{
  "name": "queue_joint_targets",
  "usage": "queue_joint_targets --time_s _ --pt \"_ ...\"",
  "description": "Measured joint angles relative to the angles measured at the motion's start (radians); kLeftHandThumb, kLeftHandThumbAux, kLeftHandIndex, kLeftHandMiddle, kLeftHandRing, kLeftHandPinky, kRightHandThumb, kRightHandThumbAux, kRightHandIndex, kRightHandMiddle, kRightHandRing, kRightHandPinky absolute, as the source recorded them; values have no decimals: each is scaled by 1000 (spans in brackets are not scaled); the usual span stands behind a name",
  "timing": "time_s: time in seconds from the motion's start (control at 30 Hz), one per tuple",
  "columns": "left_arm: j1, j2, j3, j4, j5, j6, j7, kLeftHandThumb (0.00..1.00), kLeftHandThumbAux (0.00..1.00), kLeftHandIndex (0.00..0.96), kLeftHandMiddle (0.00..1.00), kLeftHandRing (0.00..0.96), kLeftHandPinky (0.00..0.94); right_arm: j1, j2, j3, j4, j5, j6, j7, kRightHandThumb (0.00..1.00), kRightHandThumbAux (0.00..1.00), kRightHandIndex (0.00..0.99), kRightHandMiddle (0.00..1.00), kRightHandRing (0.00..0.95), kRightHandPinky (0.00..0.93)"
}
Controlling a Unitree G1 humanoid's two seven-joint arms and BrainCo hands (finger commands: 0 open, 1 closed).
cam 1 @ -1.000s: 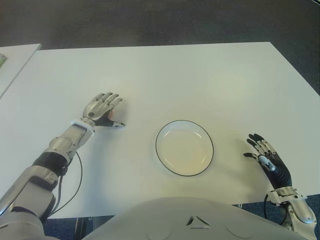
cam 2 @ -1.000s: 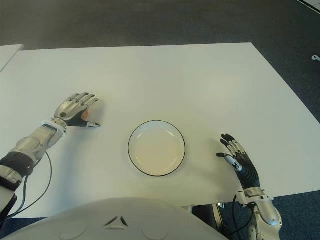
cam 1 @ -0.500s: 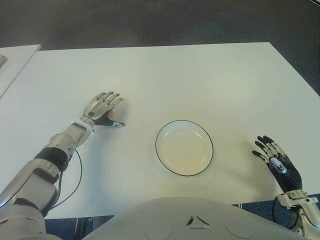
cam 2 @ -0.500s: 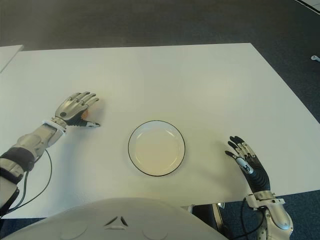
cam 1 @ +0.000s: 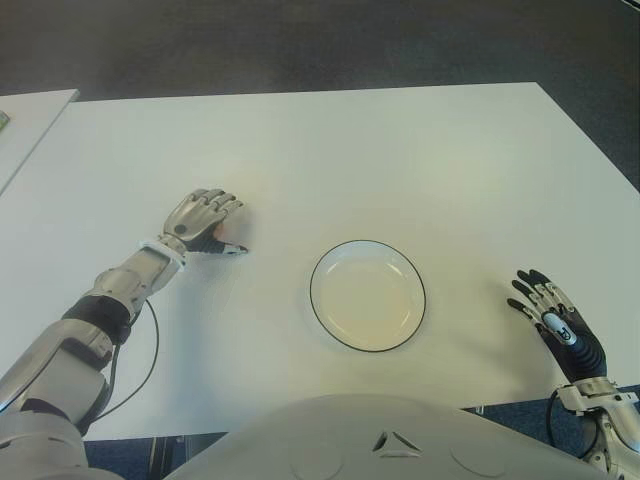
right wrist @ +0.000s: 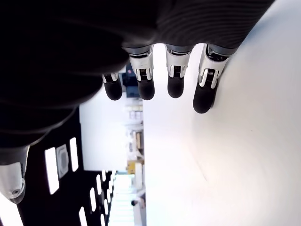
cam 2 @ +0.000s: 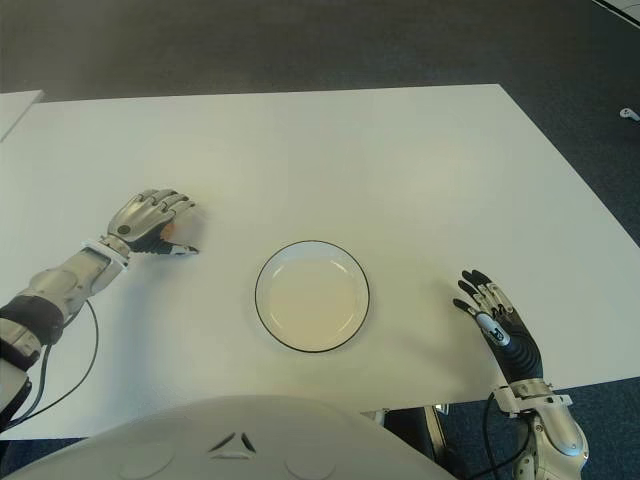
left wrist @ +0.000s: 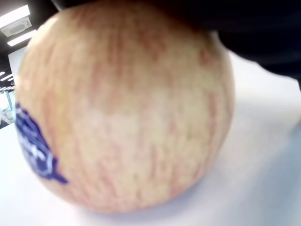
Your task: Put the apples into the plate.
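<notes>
Sitting on the white table under the left hand, one apple, pale yellow with red streaks and a blue sticker, almost wholly hidden in the eye views, only a sliver of orange-red peeking out beneath the curled fingers. Cupping over it from above, those fingers bending down round the fruit with the thumb tip reaching out toward the plate; closing, probably, but not clearly clamping, and the apple apparently resting on the table in the wrist view. Lying well apart from the fingers on the thumb side, the plate, white with a dark rim, holding nothing. Showing to the right of the plate near the table's near edge, the right hand, fingers spread and straight, holding nothing, idle. Being worked on now, by the look of it: the grasp of the first apple, none yet delivered. Calling next for firming the grip until the fruit is secure, lifting it clear, carrying it across to above the plate, and lowering gently before releasing, a round apple being liable to roll off a shallow rim.
</notes>
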Motion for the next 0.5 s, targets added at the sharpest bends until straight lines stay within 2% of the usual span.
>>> queue_joint_targets --time_s 0.1,0.17,0.27,0.4,0.5 --pt "0 0 1 1 -9 0 -14 543 468 337 327 296 325 -3 0 1 0 -1 2 -1 35 506 0 0 0 24" --pt "-1 0 3 1 -15 1 -27 647 599 392 415 402 424 -4 0 2 -1 -2 4 -3 30 516 0 0 0 20" --pt "-13 -1 2 9 -18 8 -54 778 642 405 487 570 587 -6 0 2 -2 -2 12 -5 29 522 0 0 0 8" --pt "-32 -7 3 27 -22 11 -90 833 658 416 513 668 687 -10 0 2 -3 -2 18 -10 27 526 0 0 0 5" --pt "-39 -14 16 32 -51 29 -136 843 661 418 514 695 699 -9 0 -1 -12 1 27 -15 29 528 0 0 0 4"
